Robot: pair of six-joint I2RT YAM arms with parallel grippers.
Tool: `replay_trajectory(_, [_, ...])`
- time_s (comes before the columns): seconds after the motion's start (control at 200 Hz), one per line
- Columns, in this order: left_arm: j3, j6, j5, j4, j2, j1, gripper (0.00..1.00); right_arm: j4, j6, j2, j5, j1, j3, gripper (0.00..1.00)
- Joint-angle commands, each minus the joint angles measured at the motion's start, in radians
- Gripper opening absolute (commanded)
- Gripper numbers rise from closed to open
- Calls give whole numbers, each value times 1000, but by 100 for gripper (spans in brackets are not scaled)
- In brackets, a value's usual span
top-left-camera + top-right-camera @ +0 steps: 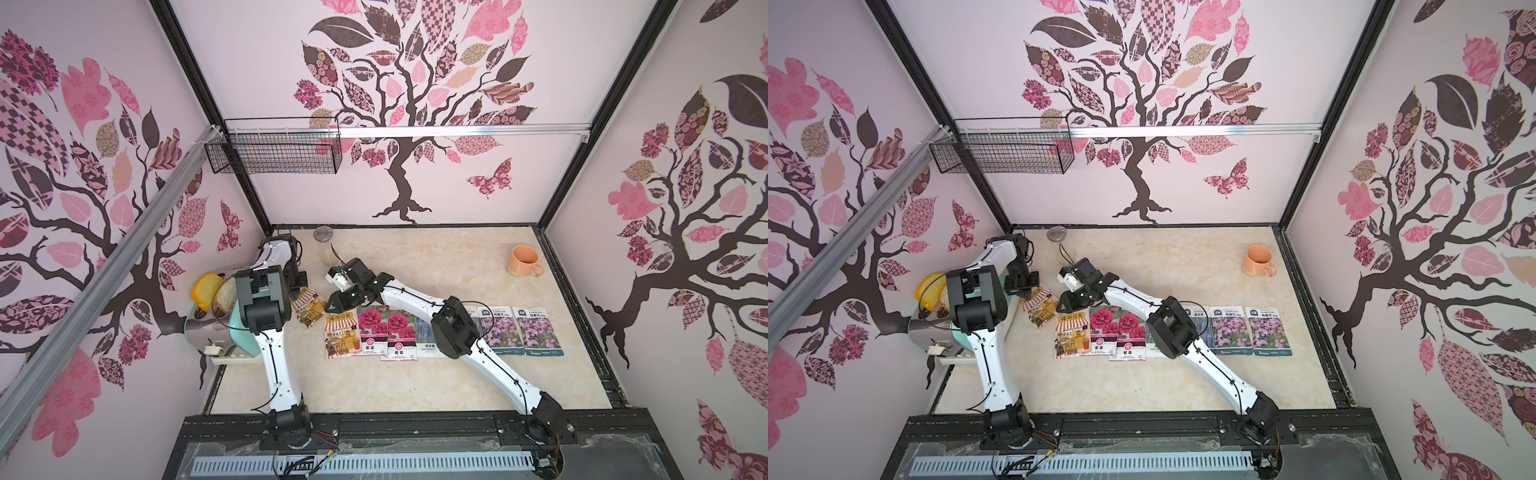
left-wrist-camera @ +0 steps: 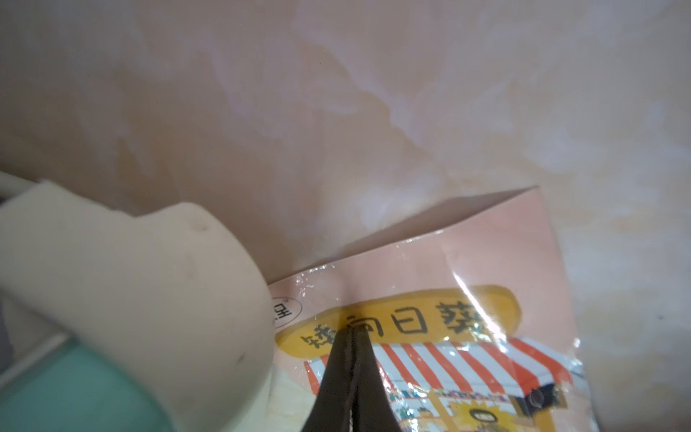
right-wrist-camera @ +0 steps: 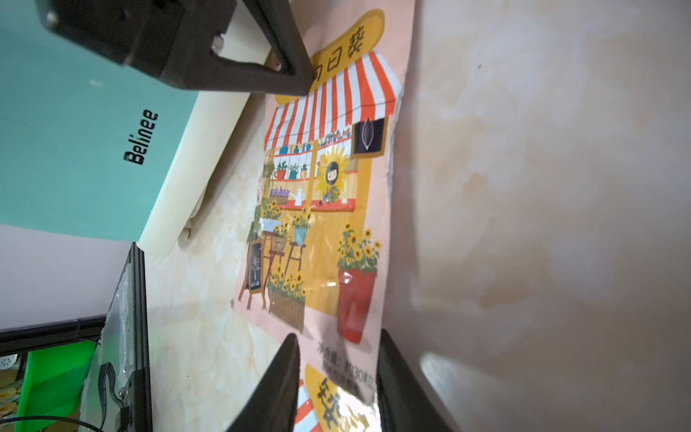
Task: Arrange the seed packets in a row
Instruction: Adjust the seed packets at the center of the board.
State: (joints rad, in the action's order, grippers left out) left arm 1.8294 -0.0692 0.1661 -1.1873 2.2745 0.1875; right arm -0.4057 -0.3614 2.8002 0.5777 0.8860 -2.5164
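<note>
The teal toaster [image 3: 74, 149] reads "Belinee"; the orange shop packet [image 3: 325, 209], "向日葵".

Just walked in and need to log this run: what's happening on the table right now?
Seven seed packets lie side by side in a row. The eighth, an orange shop-print packet, lies askew just outside it. The left gripper is shut with its tips on that packet's top end; the right gripper hangs open over its bottom end.

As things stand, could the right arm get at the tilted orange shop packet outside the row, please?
Probably yes: the right gripper hangs open at the near end of the tilted orange shop packet, nothing between. The left gripper, shut, rests on its far end and might hamper lifting.
</note>
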Motion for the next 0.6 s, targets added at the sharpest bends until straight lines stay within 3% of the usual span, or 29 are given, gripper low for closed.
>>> replay_trajectory(0.0, [-41,28,105,14,-23,-9,2,-75,63,-52,-45,26,-22,37])
replay_trajectory(0.245, [-129,74,177,84,-85,-90,1,-138,183,-107,-202,18,-33,41])
replay_trajectory(0.595, [-137,25,120,117,-214,-97,2,-81,166,-140,-154,-47,-5,41])
